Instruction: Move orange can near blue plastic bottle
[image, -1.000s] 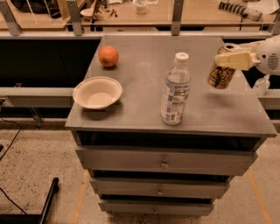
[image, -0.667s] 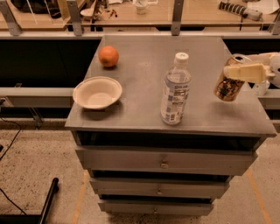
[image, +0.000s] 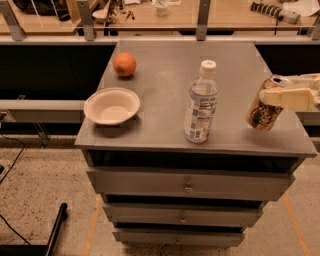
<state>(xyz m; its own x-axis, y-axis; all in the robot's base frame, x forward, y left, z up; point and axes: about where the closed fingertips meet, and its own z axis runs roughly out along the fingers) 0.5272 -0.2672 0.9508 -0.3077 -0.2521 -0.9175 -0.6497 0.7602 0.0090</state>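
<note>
Orange can held tilted at the right edge of the frame.

It leans above the worktop by the right front corner, apart from the blue plastic bottle at centre. The gripper has its fingers closed across the can's upper part. Released at this tilt, it may topple; carried left too far, it could knock the bottle over.
</note>
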